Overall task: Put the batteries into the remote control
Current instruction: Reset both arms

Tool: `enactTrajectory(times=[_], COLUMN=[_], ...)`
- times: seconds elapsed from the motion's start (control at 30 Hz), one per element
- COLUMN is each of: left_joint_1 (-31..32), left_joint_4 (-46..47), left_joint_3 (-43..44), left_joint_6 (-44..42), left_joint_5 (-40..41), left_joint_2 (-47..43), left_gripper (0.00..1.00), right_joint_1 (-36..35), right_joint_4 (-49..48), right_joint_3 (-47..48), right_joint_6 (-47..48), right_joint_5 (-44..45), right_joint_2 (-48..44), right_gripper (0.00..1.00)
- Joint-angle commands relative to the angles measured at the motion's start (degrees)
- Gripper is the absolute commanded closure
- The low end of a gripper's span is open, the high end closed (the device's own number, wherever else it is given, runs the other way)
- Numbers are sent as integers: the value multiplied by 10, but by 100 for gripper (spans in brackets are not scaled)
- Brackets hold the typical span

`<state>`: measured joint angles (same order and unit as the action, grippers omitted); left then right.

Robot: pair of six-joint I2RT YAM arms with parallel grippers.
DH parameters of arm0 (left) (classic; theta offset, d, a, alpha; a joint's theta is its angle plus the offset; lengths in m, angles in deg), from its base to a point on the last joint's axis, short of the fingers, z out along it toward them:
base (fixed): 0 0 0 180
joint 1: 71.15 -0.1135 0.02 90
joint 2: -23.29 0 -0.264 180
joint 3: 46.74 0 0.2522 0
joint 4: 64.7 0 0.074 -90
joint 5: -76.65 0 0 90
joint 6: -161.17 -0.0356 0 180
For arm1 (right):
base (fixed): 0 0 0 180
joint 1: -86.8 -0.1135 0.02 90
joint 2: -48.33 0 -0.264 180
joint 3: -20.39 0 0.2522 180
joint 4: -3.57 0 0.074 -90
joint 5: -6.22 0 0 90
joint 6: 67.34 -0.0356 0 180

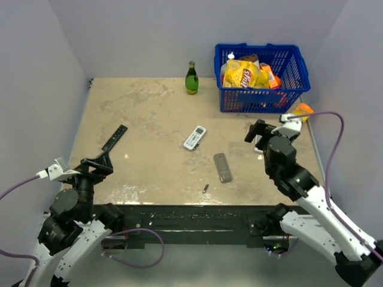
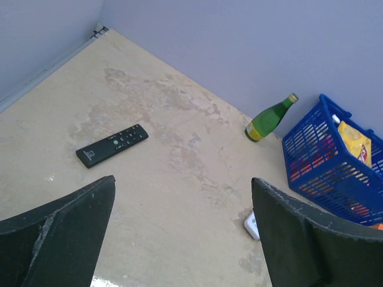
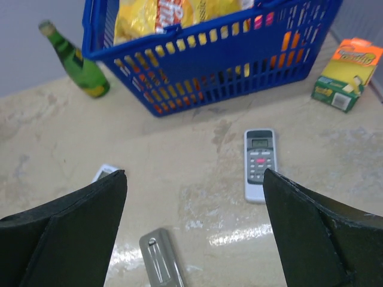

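The remote control (image 1: 222,167) lies grey back up near the table's middle front; it also shows at the bottom of the right wrist view (image 3: 161,264). One small dark battery (image 1: 205,188) lies on the table just left of and in front of it. My right gripper (image 1: 261,135) is open and empty, hovering to the right of and behind the remote, which shows below its spread fingers (image 3: 194,173). My left gripper (image 1: 99,162) is open and empty at the front left, far from both; its view (image 2: 182,180) shows neither remote nor battery.
A white remote (image 1: 194,137) lies at mid-table. Another white remote (image 3: 261,164) lies under my right gripper. A long black remote (image 1: 114,138) is at the left. A green bottle (image 1: 191,78) stands at the back middle; a blue basket (image 1: 263,98) of snacks and an orange box (image 3: 346,75) stand at the back right.
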<state>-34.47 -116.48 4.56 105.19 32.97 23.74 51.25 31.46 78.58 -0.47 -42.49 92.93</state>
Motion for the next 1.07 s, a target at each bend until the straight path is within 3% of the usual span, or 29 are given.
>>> enactTrajectory(times=[0.0,0.13,0.27,1.03], left_joint_1=[-5,-4,-5,-4], left_joint_4=[5,-2,0,-3], left_joint_3=[15,15,15,13], left_joint_6=[18,19,15,19], left_joint_5=[39,36,32,32], left_joint_2=[-65,-69,-63,-70], left_gripper=[0,0,0,0], right_joint_1=[3,2,3,2], right_joint_4=[-21,-57,-73,-89], right_joint_3=[-36,-70,-86,-94], right_joint_6=[-7,1,9,20], right_joint_5=[86,91,95,84], right_joint_2=[-91,-192,-227,-242], right_gripper=[2,2,2,2])
